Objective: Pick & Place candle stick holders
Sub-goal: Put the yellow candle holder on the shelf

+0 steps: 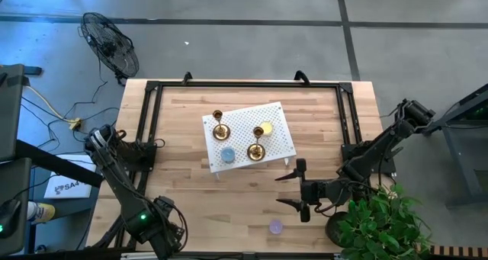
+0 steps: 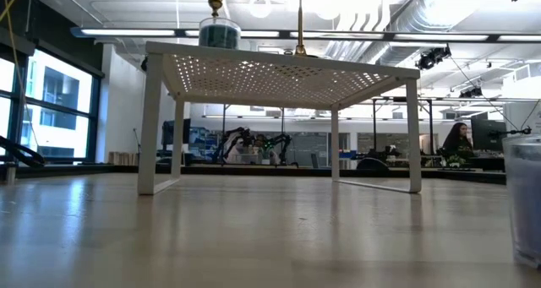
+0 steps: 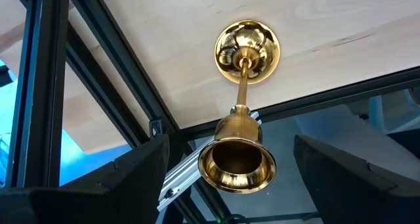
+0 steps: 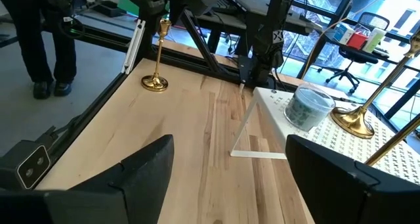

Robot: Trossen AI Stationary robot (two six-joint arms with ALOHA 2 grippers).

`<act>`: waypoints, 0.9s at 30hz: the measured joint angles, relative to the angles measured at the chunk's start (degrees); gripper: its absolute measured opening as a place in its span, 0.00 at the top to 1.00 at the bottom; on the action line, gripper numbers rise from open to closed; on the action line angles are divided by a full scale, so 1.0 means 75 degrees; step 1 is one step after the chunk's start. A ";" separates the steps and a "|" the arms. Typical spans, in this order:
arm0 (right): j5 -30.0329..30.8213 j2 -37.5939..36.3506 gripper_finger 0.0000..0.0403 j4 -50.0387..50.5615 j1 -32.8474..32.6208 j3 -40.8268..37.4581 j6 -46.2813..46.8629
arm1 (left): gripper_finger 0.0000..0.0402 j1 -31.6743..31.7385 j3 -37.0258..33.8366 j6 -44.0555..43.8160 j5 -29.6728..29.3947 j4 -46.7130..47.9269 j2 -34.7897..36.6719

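Two gold candle stick holders stand by their bases on the white perforated shelf in the middle of the table. A third one stands upright on the wood near the table's near left corner; the left arm hides it in the high view. My left gripper hangs over it, pointing down, open, with a finger on either side of its cup top and no touch showing. My right gripper is open and holds nothing, right of the shelf and pointing left.
A yellow round cup and a blue one sit on the shelf, and a purple one on the wood near the front edge. Black frame rails border the table. A plant stands at the near right corner. A person stands beyond the table.
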State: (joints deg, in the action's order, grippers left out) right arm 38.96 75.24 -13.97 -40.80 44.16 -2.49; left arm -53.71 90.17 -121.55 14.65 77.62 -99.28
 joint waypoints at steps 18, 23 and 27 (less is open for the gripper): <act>0.0000 0.0000 0.28 0.0002 0.0000 0.0000 -0.0007 | 0.21 -0.0006 0.0000 0.0832 -0.0188 0.0041 -0.0004; -0.0031 0.0001 0.28 0.0085 -0.0003 0.0000 -0.0005 | 0.21 -0.0045 0.0000 0.0902 -0.0197 0.0033 -0.0004; -0.0041 0.0001 0.28 0.0174 -0.0003 0.0000 0.0008 | 0.21 -0.0109 0.0006 0.0763 -0.0170 -0.0001 -0.0045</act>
State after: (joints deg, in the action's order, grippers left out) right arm 38.65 75.25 -12.67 -40.82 44.16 -2.44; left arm -54.53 90.21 -115.82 13.37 77.62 -99.62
